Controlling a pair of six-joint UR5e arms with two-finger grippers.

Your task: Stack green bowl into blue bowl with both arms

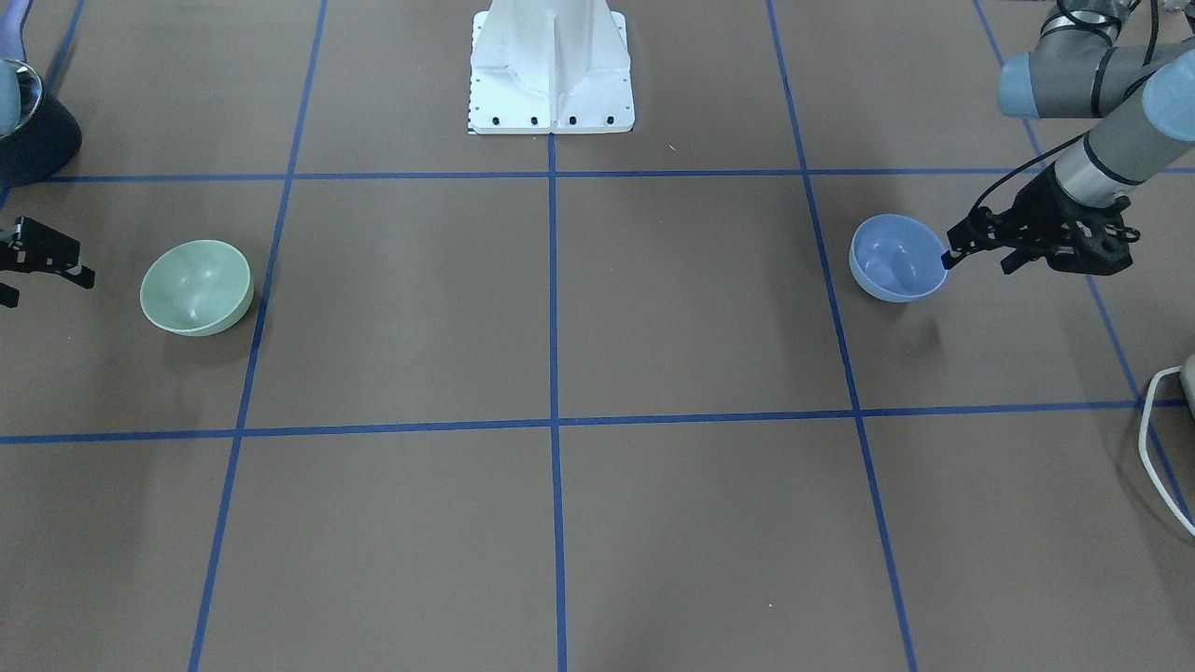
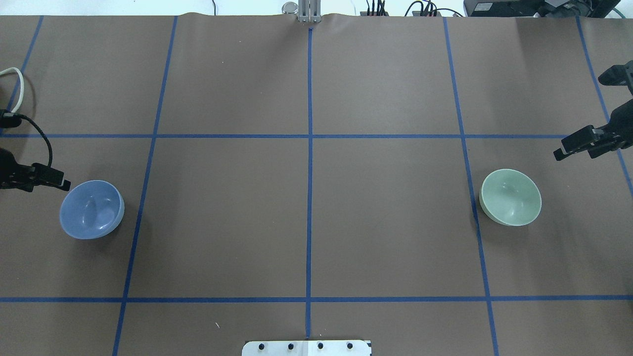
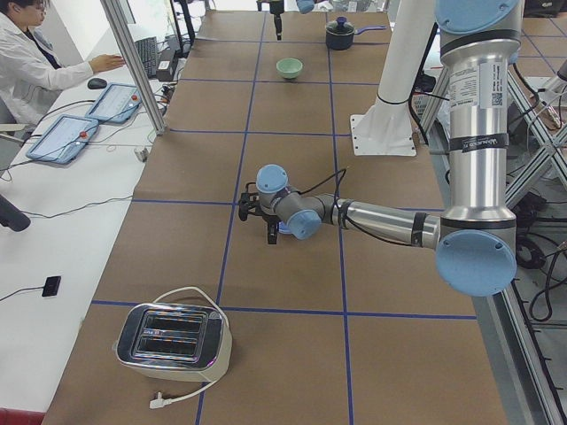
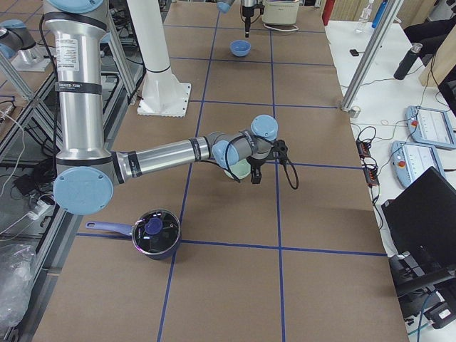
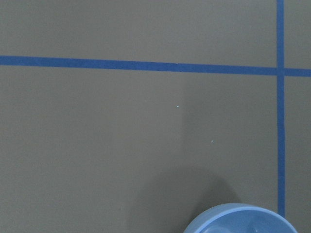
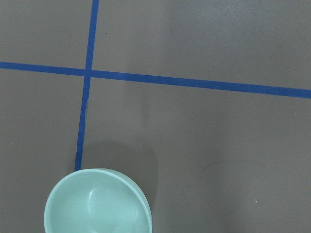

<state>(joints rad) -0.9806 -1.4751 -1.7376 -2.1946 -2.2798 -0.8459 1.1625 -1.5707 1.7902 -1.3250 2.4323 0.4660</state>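
The green bowl (image 1: 196, 287) sits upright on the brown table on my right side. It also shows in the overhead view (image 2: 511, 197) and at the bottom of the right wrist view (image 6: 95, 204). The blue bowl (image 1: 898, 258) sits upright on my left side, as the overhead view (image 2: 92, 209) and left wrist view (image 5: 243, 221) also show. My left gripper (image 1: 980, 261) is open and empty, with one fingertip (image 1: 950, 258) at the blue bowl's outer rim. My right gripper (image 1: 47, 287) is open and empty, just beyond the green bowl, apart from it.
A dark pot (image 1: 33, 131) stands near the robot's side of the table, beside the right arm. A toaster (image 3: 174, 341) with a white cord (image 1: 1158, 439) stands at the table's left end. The white mounting post (image 1: 551, 65) is between the arms. Blue tape lines grid the table.
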